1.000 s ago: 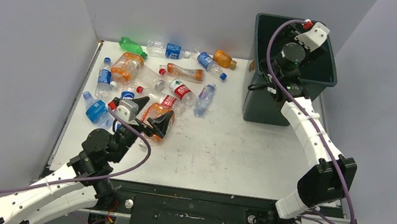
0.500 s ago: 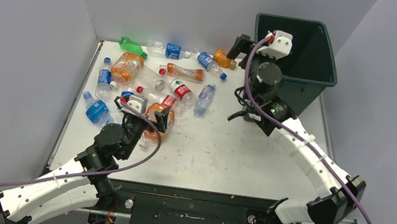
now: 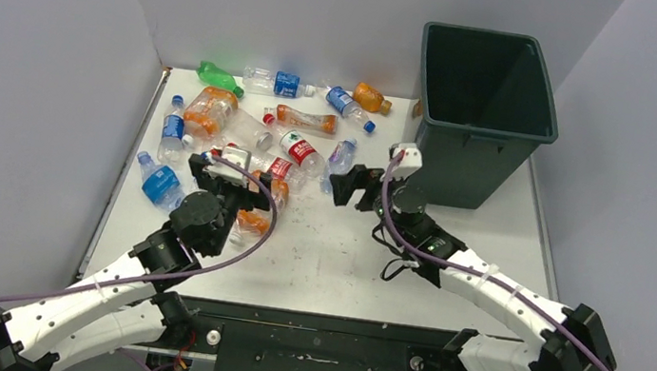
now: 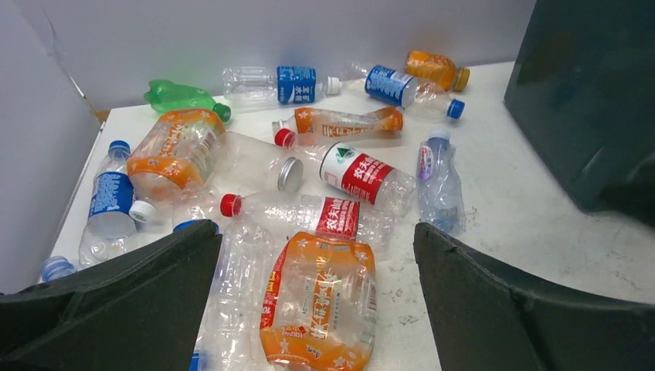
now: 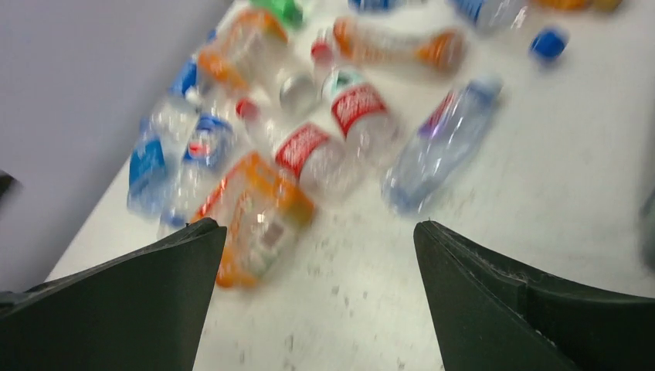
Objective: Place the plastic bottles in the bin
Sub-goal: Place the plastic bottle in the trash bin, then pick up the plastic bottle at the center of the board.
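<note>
Several plastic bottles lie scattered on the left half of the white table. The dark green bin stands at the back right, and its wall shows in the left wrist view. My left gripper is open, high over a crushed orange-labelled bottle that shows between its jaws. My right gripper is open and empty over the table, left of the bin and just right of a small clear bottle. The right wrist view is blurred.
Grey walls close in the table on the left, back and right. A red-labelled clear bottle and a crumpled clear one lie against the orange bottle. The bare tabletop lies between the two arms.
My right gripper has left the bin and swung down and left to the table middle. My left gripper has moved forward over the orange bottle, jaws still open.
</note>
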`<state>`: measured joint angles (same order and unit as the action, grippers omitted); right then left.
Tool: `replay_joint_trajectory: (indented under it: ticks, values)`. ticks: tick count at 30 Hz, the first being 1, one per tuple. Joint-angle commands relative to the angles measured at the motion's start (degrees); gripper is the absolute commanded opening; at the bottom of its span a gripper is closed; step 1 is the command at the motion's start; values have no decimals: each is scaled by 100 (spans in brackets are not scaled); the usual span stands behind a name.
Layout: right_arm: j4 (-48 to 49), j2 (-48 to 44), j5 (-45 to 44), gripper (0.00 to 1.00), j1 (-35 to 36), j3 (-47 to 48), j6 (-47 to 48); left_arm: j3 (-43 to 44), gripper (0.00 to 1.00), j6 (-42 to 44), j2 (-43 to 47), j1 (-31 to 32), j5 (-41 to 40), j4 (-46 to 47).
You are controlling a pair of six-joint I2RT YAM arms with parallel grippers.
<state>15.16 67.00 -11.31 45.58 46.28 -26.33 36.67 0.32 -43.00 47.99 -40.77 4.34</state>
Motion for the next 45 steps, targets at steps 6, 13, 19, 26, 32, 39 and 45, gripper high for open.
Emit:
replay_joint_trajectory:
  ticks: [6, 13, 19, 26, 32, 39, 45]
  values:
    - [2097, 1370, 1651, 98, 191, -1031, -2646, -453, 96, 145, 946, -20, 487, 1111]
    - [2820, 2676, 1165, 100, 733, -723, -3952, -404, 96, 70, 833, -22, 422, 1070]
    - [2462, 3538, 833, 99, 963, 12, -4310, -397, 96, 3, 830, -17, 439, 1078]
    - [1775, 4148, 536, 95, 1047, 745, -4296, -440, 96, 21, 995, -17, 433, 1146]
    - [1483, 4705, 541, 91, 1090, 1164, -4287, -450, 96, 4, 1044, -16, 476, 1157]
    - [1566, 5055, 734, 81, 1082, 1343, -4266, -454, 96, 3, 1067, -17, 580, 1147]
    - [1770, 5249, 941, 68, 1054, 1337, -4256, -452, 96, 3, 1074, -17, 636, 1148]
